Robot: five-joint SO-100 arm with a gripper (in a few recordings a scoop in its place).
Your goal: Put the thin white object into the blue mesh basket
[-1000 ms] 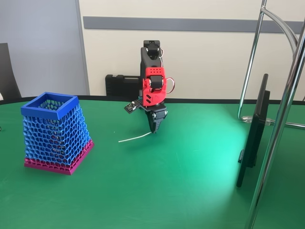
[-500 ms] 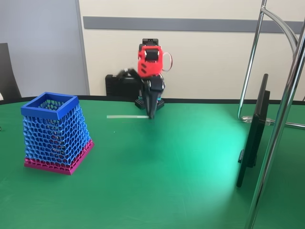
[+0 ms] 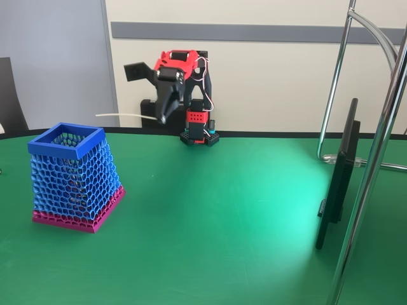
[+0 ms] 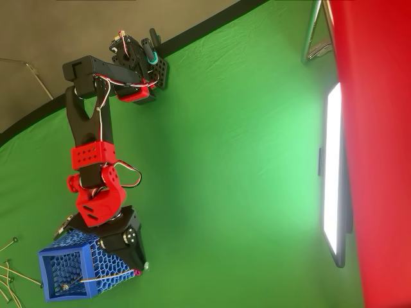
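While the green cloth table lies bare in the middle, the blue mesh basket, honeycomb-walled, stands at lower left of the fixed view. Farther back, the gripper pinches the thin white object, raised level above the basket. A monitor stands at right.

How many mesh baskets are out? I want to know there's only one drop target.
1. The blue mesh basket stands on the green table, at left in the fixed view.
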